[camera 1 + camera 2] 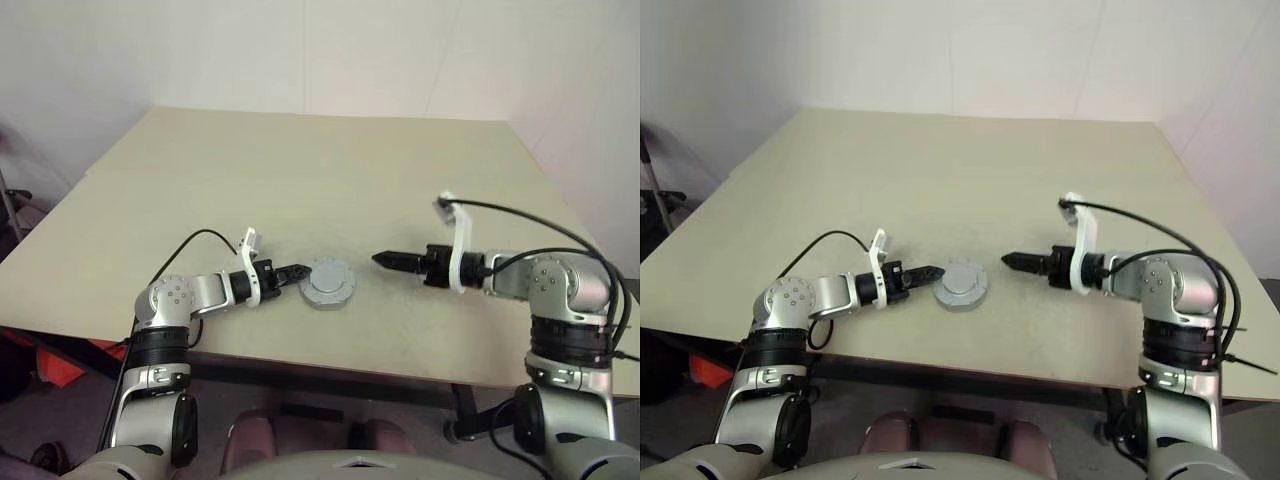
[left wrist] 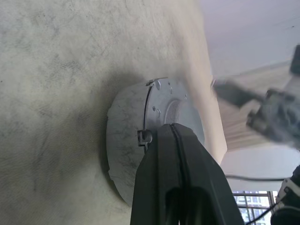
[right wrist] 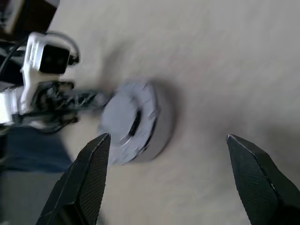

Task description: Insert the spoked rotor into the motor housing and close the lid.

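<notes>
The head views are evenly and softly lit, with no glare. The housing (image 1: 328, 283) throws only a faint shadow on the table (image 1: 300, 180). In the right wrist view the left gripper (image 3: 89, 99) at upper left is motion-blurred. A bright window burns out the lower right of the left wrist view.

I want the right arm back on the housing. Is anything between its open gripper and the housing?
Nothing visible: bare table separates the open right gripper from the lidded housing. The shut left gripper sits at the housing's left side.
</notes>
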`<state>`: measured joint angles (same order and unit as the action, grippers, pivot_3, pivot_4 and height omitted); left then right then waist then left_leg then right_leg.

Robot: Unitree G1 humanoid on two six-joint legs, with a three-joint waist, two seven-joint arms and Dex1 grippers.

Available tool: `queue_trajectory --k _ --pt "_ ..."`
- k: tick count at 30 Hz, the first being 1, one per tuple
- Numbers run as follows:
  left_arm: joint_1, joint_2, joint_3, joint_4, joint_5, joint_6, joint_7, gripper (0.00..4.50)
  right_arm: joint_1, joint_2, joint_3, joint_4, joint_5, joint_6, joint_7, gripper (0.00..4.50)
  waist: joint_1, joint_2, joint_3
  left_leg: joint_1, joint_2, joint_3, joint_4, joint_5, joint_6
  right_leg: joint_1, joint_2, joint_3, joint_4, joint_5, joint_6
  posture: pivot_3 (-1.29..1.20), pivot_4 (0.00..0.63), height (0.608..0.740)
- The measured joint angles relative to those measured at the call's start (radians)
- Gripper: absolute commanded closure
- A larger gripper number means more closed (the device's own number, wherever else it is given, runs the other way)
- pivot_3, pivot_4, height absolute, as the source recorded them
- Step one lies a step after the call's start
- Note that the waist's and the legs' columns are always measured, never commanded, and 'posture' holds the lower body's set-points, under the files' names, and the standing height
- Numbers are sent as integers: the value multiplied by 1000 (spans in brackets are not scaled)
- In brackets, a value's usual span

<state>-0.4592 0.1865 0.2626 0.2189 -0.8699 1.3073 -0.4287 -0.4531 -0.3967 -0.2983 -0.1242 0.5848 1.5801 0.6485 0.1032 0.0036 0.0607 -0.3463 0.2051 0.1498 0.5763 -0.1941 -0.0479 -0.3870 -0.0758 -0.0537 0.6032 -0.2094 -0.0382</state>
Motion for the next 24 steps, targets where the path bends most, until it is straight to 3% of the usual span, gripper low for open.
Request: queue_trajectory --k 17,24 --pt "-18 11 19 26 33 -33 3 4500 -9 217 -55 102 108 29 -266 56 -3 3 -2 3 0 0 -6 3 -6 -1 0 1 0 -1 3 0 0 740" --pt "-24 28 30 64 66 -47 19 4500 -40 244 -54 153 186 30 -352 56 -3 3 -2 -1 0 -1 -6 3 -6 -6 0 1 0 -1 3 0 0 740"
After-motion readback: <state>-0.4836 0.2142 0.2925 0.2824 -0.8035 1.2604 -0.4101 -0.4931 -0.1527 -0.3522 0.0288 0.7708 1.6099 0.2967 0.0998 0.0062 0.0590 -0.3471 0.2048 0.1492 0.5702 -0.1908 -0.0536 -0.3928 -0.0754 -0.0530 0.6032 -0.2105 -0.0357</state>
